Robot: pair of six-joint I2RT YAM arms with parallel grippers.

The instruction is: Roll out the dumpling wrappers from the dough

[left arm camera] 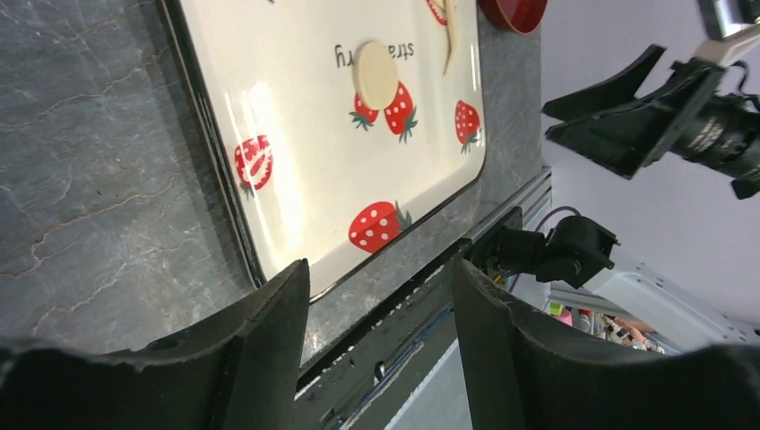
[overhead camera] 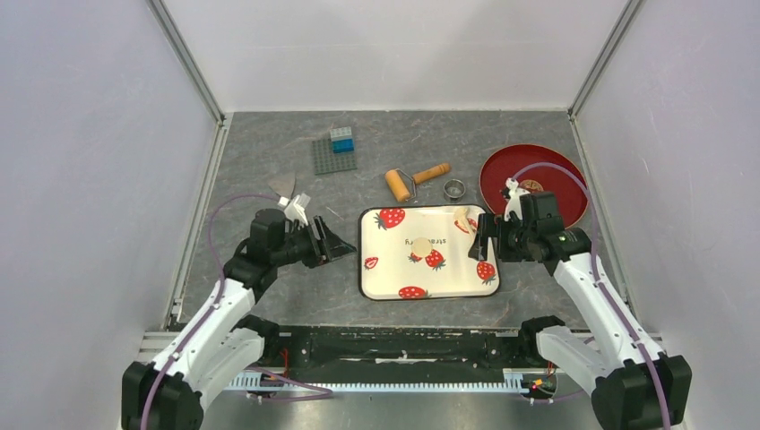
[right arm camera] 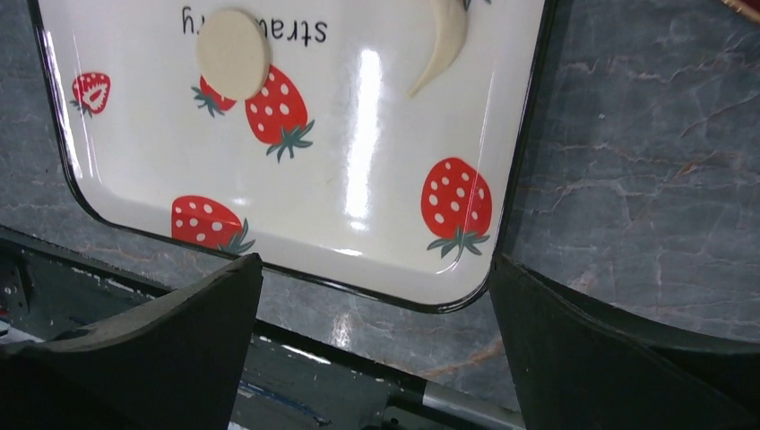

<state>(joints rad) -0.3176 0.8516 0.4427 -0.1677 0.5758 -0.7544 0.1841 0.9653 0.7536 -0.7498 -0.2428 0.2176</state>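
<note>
Tray [overhead camera: 394, 264], cream with strawberry prints and a dark rim, is taken as the landmark. It lies on the grey marbled table [overhead camera: 269, 143], just beyond the arm bases.

Dumpling wrapper [overhead camera: 421, 245]: one thin round pale disc, flat in the tray near its middle. It overlaps the printed word and touches the top of a strawberry print.

Dough [overhead camera: 462, 218]: a thin curved crescent strip lying toward the tray's far right corner, apart from the wrapper.

Left gripper [overhead camera: 339, 244]: just off the tray's left edge, tips pointing at it. Jaws stand spread with nothing between them. Its wrist view shows only the tray's near edge and the table in the gap.

Right gripper [overhead camera: 478, 237]: above the tray's right rim, jaws spread wide and empty. Its wrist view looks down on the tray's near right corner. Wrapper and dough strip both lie beyond the gripper, untouched.

Beyond the tray's far edge:
- Wooden roller [overhead camera: 397, 184] with a handle, lying on the table.
- Small metal ring [overhead camera: 454, 189] just right of the roller.

Beyond the tray's far right corner: red plate [overhead camera: 502, 170] with something small and brown on it; cannot tell what.

Beyond the tray to the far left:
- Grey studded baseplate [overhead camera: 330, 159] carrying a blue block [overhead camera: 341, 141].
- Pale scraper [overhead camera: 284, 186], farther from the tray's far left corner.
</note>
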